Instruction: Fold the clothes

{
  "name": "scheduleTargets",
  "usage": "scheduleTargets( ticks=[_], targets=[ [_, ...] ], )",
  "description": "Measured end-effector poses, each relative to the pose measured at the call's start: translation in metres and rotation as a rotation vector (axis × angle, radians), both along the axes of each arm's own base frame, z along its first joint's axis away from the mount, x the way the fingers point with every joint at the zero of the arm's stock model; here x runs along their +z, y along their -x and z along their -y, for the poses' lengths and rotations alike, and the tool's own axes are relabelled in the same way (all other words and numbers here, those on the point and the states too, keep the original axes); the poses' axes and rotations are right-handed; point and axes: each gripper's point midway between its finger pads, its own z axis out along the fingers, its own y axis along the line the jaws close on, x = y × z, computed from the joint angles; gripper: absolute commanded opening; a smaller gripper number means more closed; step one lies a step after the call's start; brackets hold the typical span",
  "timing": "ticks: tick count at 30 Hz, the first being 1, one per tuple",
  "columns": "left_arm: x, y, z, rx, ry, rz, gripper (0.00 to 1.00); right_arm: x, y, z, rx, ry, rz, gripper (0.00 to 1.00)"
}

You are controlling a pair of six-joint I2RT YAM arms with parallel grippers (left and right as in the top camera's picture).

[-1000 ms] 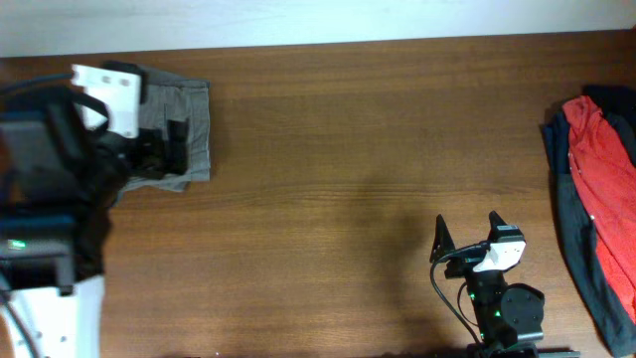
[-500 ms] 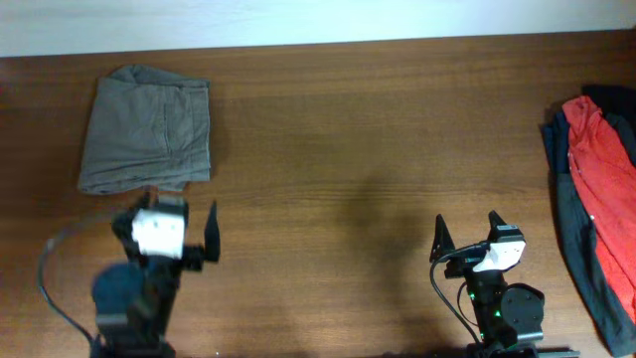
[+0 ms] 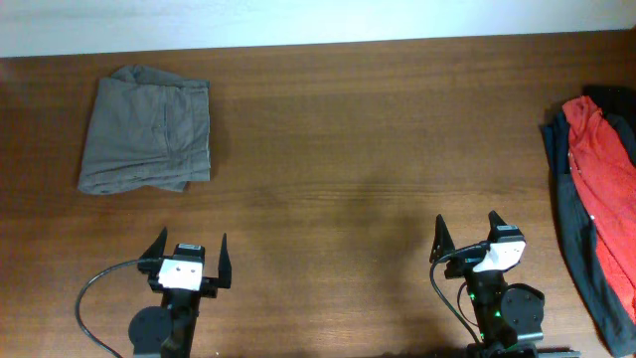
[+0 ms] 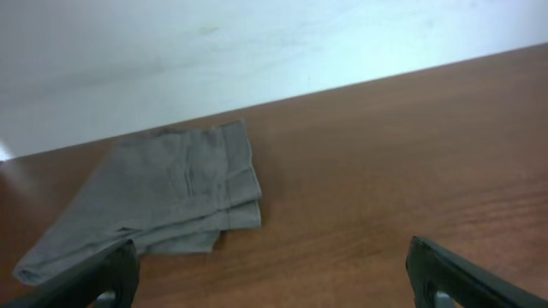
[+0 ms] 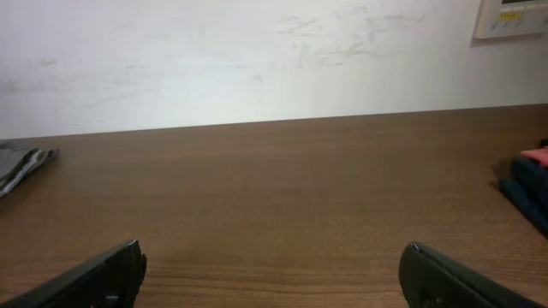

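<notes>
On the counter (image 3: 348,149) the grey-olive garment (image 3: 146,130) lies folded flat, with nothing touching it. Nearer the robot than this garment, the left gripper (image 3: 189,249) stands wide open and empty. Well to the garment's right, the right gripper (image 3: 467,234) is likewise spread and holds nothing. Only the overhead view shows much of the red garment (image 3: 606,159) heaped on the navy garment (image 3: 568,214), far right of the grey-olive one. The left wrist view shows the grey-olive garment's stacked layers; the right wrist view catches just its edge.
</notes>
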Motion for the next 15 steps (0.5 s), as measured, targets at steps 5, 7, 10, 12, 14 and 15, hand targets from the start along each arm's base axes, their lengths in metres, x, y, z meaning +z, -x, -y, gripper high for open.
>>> scheduleTargets(
  ticks=[5,7,10,12,14,15],
  targets=[
    [0.0021,-0.0009,-0.0025,0.015,-0.002,0.015,0.99,0.0000,0.0000,0.0000,0.000,0.001,0.000,0.99],
    [0.0020,-0.0009,-0.0029,0.017,-0.002,0.014,0.99,0.0000,0.0000,0.0000,0.000,0.000,0.000,0.99],
    [0.0020,-0.0009,-0.0031,0.018,-0.002,0.014,0.99,0.0000,0.0000,0.0000,0.000,0.000,0.000,0.99],
    [0.0020,-0.0009,-0.0031,0.018,-0.002,0.014,0.99,0.0000,0.0000,0.0000,0.000,0.000,0.000,0.99],
    [0.0021,-0.0009,-0.0031,0.018,-0.002,0.015,0.99,0.0000,0.0000,0.0000,0.000,0.000,0.000,0.99],
    [0.0020,-0.0009,-0.0031,0.018,-0.002,0.014,0.99,0.0000,0.0000,0.0001,0.000,0.000,0.000,0.98]
  ],
)
